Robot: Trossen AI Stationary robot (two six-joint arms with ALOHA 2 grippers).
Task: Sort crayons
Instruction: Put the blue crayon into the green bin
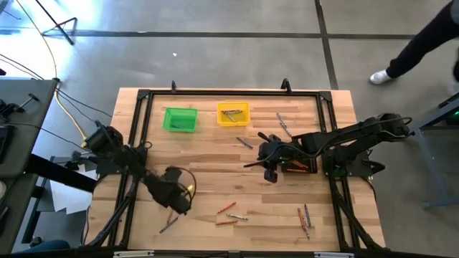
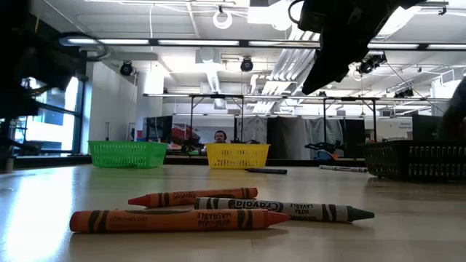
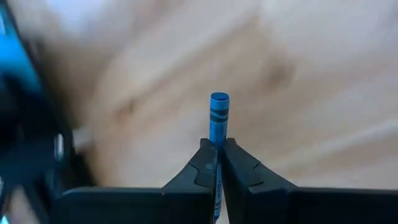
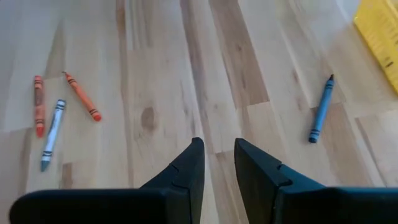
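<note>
My left gripper [image 1: 178, 199] is over the table's near left part, shut on a blue crayon [image 3: 219, 115]. My right gripper [image 1: 269, 161] hangs open and empty above the table's middle; it also shows in the right wrist view [image 4: 217, 152] and the low view [image 2: 342, 36]. Loose crayons lie flat on the wood: two orange ones [image 2: 175, 220] [image 2: 193, 196] and a grey one [image 2: 284, 209] near the front edge, and a blue one [image 4: 321, 111] near the yellow bin [image 1: 233, 113]. The green bin [image 1: 180, 119] stands left of the yellow one. My left gripper pinches the blue crayon between its two fingers [image 3: 202, 165]. The crayon lies along the fingers, and its flat wrapped end [image 3: 219, 99] sticks out past the fingertips. It looks lifted clear of the table.
More crayons lie at the near right [image 1: 303, 217], near left [image 1: 168, 224] and far right [image 1: 283, 123]. A black bin [image 2: 419, 160] stands at the right under my right arm. The yellow bin holds a few crayons. A black frame [image 1: 143, 97] runs round the table. A person's leg [image 1: 401, 61] shows beyond the far right corner.
</note>
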